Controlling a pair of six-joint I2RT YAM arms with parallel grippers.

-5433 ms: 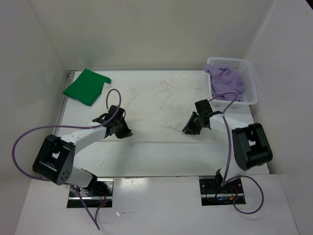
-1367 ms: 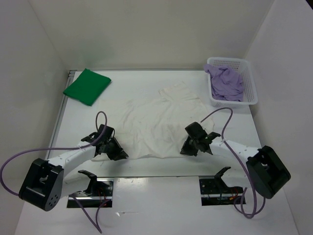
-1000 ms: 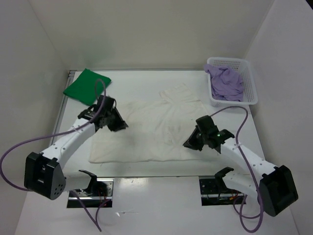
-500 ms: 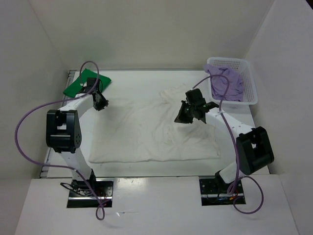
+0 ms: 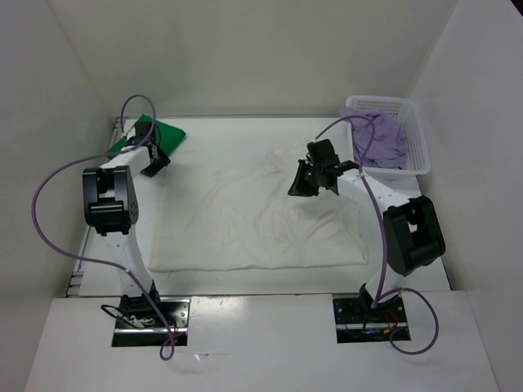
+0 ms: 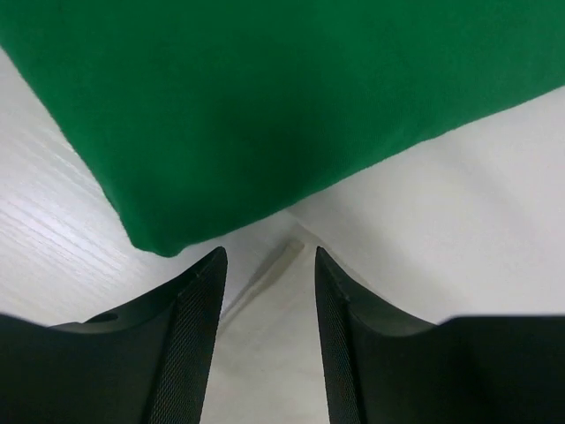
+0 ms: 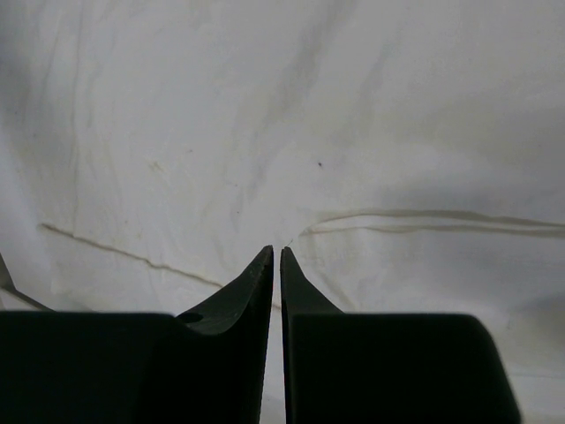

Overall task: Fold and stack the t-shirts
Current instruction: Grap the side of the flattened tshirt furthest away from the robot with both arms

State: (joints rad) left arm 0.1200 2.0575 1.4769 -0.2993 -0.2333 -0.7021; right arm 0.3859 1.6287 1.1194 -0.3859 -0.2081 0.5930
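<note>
The white t-shirt [image 5: 245, 220] lies spread out, wrinkled, across the middle of the table. My left gripper [image 5: 154, 161] is open at its far left corner; in the left wrist view [image 6: 267, 256] the white corner [image 6: 269, 353] lies between the jaws, right beside the folded green t-shirt [image 6: 265, 88]. The green t-shirt [image 5: 169, 132] lies at the back left. My right gripper [image 5: 296, 186] is above the white shirt's far right part; in the right wrist view [image 7: 275, 250] the jaws are closed, with creases of the white cloth [image 7: 265, 115] below the tips. The lavender t-shirt [image 5: 377, 139] is bunched in the basket.
The white lattice basket [image 5: 419, 147] stands at the back right corner. White walls close in the table [image 5: 237, 139] on three sides. Purple cables loop from both arms above the table.
The shirt was dragged toward the near edge and spread out. My left gripper has moved to its far left corner by the green shirt. My right gripper has moved to its far right part.
</note>
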